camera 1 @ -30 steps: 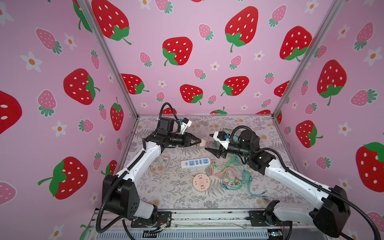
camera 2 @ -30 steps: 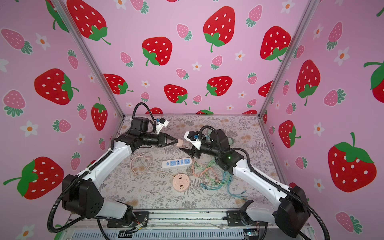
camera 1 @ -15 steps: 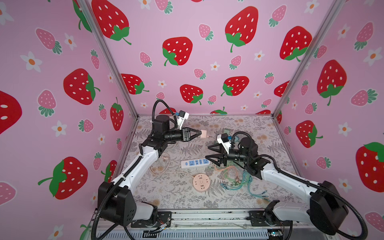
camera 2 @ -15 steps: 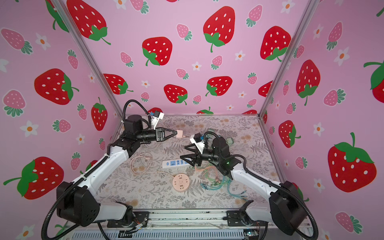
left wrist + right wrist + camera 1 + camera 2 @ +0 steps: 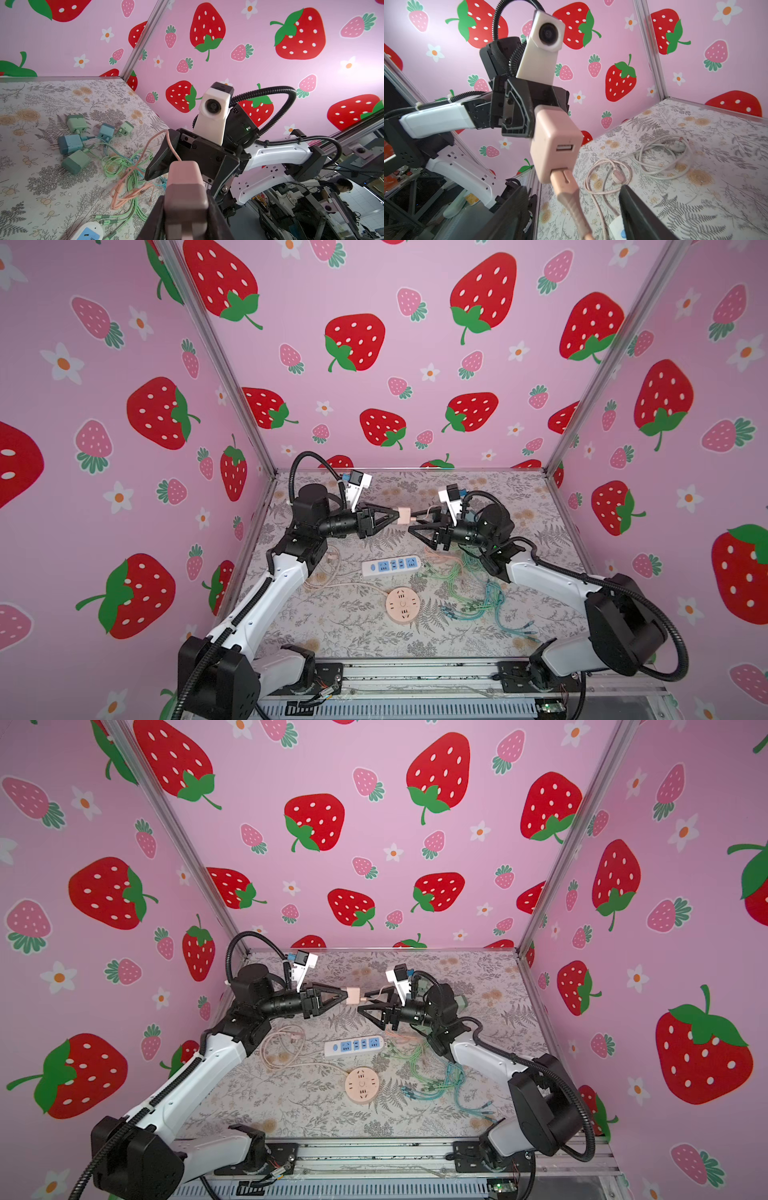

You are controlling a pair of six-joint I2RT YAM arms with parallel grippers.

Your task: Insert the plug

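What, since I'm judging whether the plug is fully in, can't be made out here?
- Plug depth: in the right wrist view the charger hides the tip of the plug inside its port; both top views show it too small.
- Charger's rear end: left wrist view, cut off by the picture's edge between the fingers of the left hand.

Pink charger block (image 5: 554, 143): smooth matt plastic, faint sheen. USB plug (image 5: 563, 178): moulded plastic; its cable (image 5: 577, 216) sheath looks ribbed. Floral table cover (image 5: 353, 630): matt print. Enclosure corner posts (image 5: 220, 362): brushed metal.
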